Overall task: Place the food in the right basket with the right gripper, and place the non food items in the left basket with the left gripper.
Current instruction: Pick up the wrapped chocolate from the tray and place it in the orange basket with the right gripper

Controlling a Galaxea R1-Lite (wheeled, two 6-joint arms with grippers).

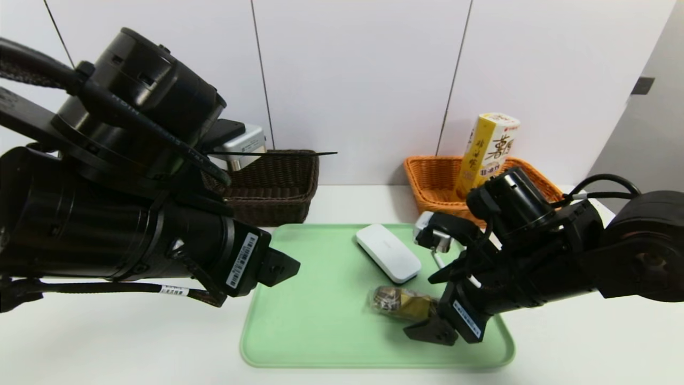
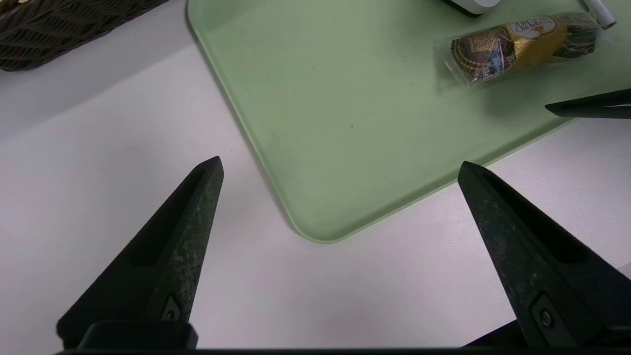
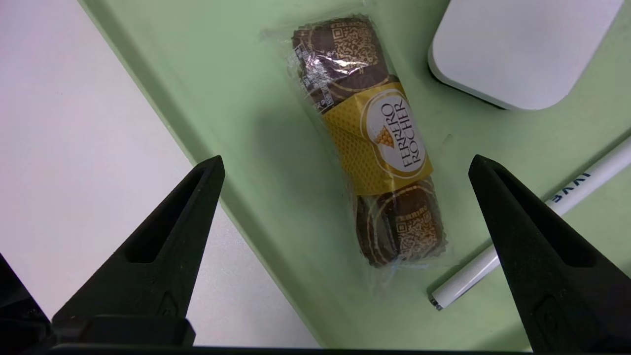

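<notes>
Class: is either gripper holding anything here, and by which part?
Nothing is held. The right gripper hangs open above the chocolate pack; the left gripper is open and empty.

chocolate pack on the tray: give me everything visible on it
The chocolate pack is a clear crinkly plastic sleeve holding round brown-and-gold chocolates in a row, with a yellow Ferrero Rocher band around the middle. It looks sealed and lies flat on the green tray, apart from the white device and the pen. The right gripper hovers over it, open, not touching.

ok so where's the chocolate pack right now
In the head view the chocolate pack lies on the green tray, toward its right front, just in front of the white case, with the open right gripper beside it.
</notes>
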